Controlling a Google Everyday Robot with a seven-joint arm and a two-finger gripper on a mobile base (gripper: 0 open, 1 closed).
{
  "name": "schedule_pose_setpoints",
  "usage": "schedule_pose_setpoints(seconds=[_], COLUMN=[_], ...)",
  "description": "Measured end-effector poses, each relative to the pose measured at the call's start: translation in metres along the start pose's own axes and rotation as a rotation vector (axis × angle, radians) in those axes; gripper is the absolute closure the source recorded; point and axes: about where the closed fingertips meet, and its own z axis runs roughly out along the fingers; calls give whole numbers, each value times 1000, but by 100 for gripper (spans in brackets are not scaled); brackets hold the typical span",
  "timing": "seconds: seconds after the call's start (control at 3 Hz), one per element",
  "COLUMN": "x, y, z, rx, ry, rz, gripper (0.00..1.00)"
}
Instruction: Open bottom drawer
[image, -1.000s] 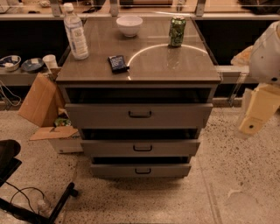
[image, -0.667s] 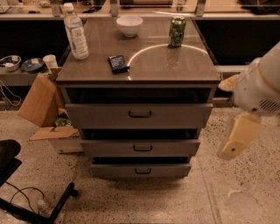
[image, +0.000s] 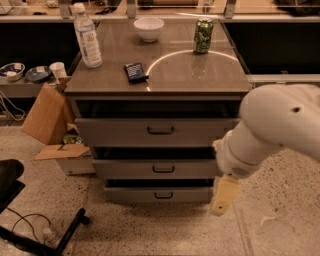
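The bottom drawer (image: 135, 194) is the lowest and shallowest of three grey-brown fronts on the cabinet, with a small dark bar handle (image: 163, 195) at its centre. A dark gap shows above its front. My gripper (image: 223, 197) hangs cream-coloured from the big white arm (image: 270, 130) at the right. It sits at the right end of the bottom drawer front, level with it and to the right of the handle. It holds nothing that I can see.
The cabinet top (image: 200, 80) carries a water bottle (image: 87, 37), a white bowl (image: 149, 27), a green can (image: 203, 36) and a dark packet (image: 135, 71). A cardboard box (image: 47, 117) stands at the left. A chair base (image: 60, 235) lies at the lower left.
The arm has swung left and down from the far right. The gripper has come from beside the cabinet to the right end of the bottom drawer front. The drawers have not moved.
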Motion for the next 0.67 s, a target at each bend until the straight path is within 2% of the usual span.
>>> schedule_pose_setpoints(seconds=[0.33, 0.67], x=[10, 17], y=[0, -4], z=[81, 148], rx=[-28, -47], ry=[34, 51], rz=[-6, -18], gripper=[0, 0])
